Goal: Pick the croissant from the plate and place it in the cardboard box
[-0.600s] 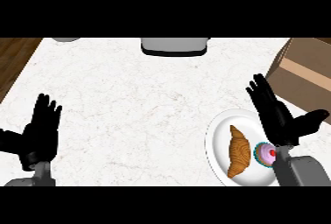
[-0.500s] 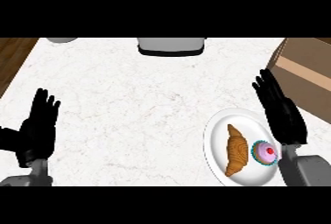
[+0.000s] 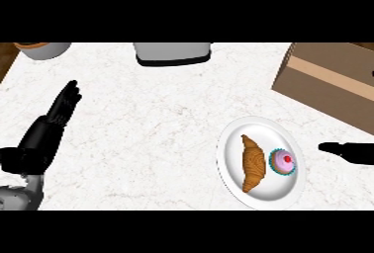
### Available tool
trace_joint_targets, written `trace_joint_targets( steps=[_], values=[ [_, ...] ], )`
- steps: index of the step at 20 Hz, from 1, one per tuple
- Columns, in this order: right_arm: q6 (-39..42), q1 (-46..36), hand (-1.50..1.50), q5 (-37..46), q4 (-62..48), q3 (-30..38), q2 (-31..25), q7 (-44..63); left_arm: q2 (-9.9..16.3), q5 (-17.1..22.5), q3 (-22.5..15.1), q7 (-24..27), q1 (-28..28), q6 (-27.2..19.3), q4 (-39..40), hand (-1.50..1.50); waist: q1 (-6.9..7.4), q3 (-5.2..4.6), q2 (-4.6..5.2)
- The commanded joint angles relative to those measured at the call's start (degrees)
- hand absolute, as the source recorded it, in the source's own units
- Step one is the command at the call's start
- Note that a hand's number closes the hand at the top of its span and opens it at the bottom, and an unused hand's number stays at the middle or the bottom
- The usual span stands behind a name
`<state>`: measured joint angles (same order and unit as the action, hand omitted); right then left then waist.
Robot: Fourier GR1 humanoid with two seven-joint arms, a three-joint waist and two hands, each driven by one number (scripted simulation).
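The cardboard box point(image 3: 332, 81) is sitting at the counter's far right. The white plate point(image 3: 232, 148) is carrying the croissant point(image 3: 253, 163) beside a cupcake point(image 3: 283, 162). The left hand point(image 3: 45, 132) is resting open, holding nothing; the right hand point(image 3: 350, 150) is showing too little to tell.

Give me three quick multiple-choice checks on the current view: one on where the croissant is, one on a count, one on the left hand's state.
1. The croissant lies: A) in the cardboard box; B) on the plate; C) on the bare counter.
2. Food items on the plate: A) one; B) two; C) three.
3. The left hand is: A) open, holding nothing; B) curled round the croissant; C) pressing on the plate.

Answers: 1 B, it sits left of the cupcake on the white plate. 2 B, only croissant and cupcake show. 3 A, its fingers are straight, far left of the plate.
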<state>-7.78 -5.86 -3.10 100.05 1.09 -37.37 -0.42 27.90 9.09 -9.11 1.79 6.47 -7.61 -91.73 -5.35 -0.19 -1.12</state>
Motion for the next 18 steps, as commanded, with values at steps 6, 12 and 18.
trace_joint_targets(
  steps=[6,12,18],
  values=[
    [1.23,15.46,-1.5,16.9,12.74,-0.48,-10.12,-6.8,0.32,-3.96,-3.34,4.52,2.81,4.75,3.19,0.0,3.3,0.13,0.94],
    [9.29,17.2,-1.5,26.08,23.9,-7.42,-17.11,12.04,-0.22,-2.29,-2.68,1.77,7.18,7.04,3.55,0.0,4.31,-0.05,1.16],
    [21.7,11.32,-1.5,27.86,31.49,-15.53,-19.68,29.78,-1.89,-4.76,-4.37,3.12,7.17,6.99,3.06,0.0,6.29,0.01,1.29]
  ],
)
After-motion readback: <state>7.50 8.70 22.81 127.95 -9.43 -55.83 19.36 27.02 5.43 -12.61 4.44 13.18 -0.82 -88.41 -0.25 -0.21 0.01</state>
